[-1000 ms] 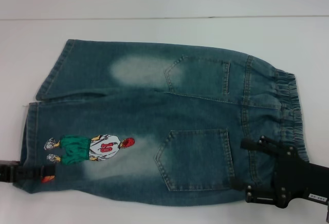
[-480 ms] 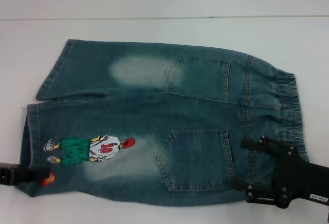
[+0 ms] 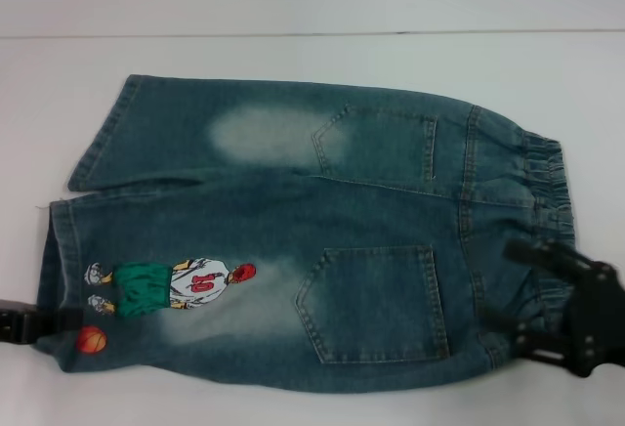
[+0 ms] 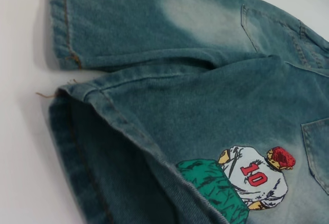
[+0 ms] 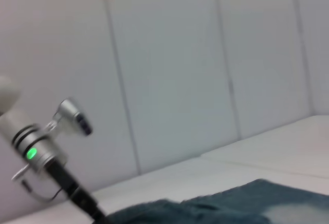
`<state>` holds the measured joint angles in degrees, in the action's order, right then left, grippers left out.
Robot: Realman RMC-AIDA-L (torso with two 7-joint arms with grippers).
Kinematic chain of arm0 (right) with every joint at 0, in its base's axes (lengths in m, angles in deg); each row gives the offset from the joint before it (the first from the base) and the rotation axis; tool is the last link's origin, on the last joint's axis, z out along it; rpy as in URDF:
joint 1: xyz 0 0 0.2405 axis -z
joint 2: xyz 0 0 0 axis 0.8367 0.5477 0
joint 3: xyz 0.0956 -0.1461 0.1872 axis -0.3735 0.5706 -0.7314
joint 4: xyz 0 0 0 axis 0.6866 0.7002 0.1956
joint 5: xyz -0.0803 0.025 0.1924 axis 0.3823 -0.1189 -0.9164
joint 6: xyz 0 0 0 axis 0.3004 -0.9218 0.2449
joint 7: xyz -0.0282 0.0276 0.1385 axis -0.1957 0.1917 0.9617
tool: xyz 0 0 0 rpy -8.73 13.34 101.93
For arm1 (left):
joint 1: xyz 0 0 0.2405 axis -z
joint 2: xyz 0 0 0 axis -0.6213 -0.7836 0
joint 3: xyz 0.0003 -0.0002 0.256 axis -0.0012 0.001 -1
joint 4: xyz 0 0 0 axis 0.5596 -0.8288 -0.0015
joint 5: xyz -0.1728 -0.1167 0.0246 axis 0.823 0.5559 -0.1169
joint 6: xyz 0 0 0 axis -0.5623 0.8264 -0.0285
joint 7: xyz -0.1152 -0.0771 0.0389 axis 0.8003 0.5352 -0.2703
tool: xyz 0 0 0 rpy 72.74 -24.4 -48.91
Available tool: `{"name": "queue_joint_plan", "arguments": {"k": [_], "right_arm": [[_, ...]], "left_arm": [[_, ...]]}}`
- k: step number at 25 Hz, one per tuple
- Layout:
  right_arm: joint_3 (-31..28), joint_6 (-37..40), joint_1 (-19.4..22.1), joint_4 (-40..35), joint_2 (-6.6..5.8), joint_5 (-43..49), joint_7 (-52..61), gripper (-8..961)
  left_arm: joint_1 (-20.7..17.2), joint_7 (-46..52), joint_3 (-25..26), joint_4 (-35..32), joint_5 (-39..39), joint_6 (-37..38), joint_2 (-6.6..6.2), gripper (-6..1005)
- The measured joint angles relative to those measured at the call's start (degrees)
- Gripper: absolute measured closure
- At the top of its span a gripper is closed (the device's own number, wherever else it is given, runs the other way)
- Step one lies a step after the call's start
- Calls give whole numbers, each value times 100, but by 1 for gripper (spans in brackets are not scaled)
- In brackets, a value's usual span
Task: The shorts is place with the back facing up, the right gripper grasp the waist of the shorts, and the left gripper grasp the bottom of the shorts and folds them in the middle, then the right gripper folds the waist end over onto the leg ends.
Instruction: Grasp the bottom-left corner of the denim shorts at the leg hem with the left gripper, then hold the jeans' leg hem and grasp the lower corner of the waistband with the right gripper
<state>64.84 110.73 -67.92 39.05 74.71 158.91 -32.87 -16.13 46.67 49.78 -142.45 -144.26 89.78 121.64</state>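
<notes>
The shorts (image 3: 293,231) lie flat with the back up, pockets showing. The gathered waist (image 3: 547,191) is on the right and the leg ends (image 3: 88,152) on the left. My right gripper (image 3: 525,297) is above the near corner of the waist, open. My left gripper (image 3: 44,323) rests at the near leg's hem, beside the embroidered player (image 3: 166,284) and an orange ball. The left wrist view shows that hem (image 4: 103,111) and the player (image 4: 247,175) close up, but no fingers.
The shorts rest on a white table (image 3: 312,55) with a pale wall behind. In the right wrist view the left arm's silver wrist with its green light (image 5: 32,153) stands above the denim (image 5: 241,203).
My right gripper has moved right, off the pocket side and out to the waistband's end. My left gripper has partly closed, uncovering the orange ball.
</notes>
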Motion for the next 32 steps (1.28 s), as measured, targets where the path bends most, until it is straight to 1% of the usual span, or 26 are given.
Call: {"name": "queue_joint_plan", "arguments": {"k": [3,4,5,6,8,10,13,15,17,23,32], "right_arm": [[-548,90,131,67,-26,-7,597,11],[-1097,110,214,177,-60,0,1319,11],[-1097,110,214,177,-60,0,1319,11],[-1342,107,260,231,-87,8,1779,11],[-1701,52,374,315,-174,23,2609,11],[-1883,-95,497,366,-283,29,3471,11],[-1912,-351,613,376,-426,148,4361,11],[-1922,-434,630,375,-485,365,4685,11],[-1926,-452,614,365,-515,561,4867,11],[-1939,-571,461,334,-525,1031,5072,11],[-1911,-778,328,344,-534,1238,5215,11]], "left_arm": [[17,4,0,-4,18,36,1,946],[21,5,-3,-6,20,42,2,953],[24,5,-3,-9,23,49,4,960],[27,6,-4,-10,25,56,6,968],[28,5,-2,-10,27,63,10,982],[35,1,-3,-10,27,63,14,982],[56,-7,-2,-10,27,56,20,983],[69,-12,-1,-10,27,45,20,983],[81,-17,-1,-10,27,34,19,983],[99,-19,-2,-9,27,26,18,983],[89,-18,13,-9,27,35,18,983]]}}
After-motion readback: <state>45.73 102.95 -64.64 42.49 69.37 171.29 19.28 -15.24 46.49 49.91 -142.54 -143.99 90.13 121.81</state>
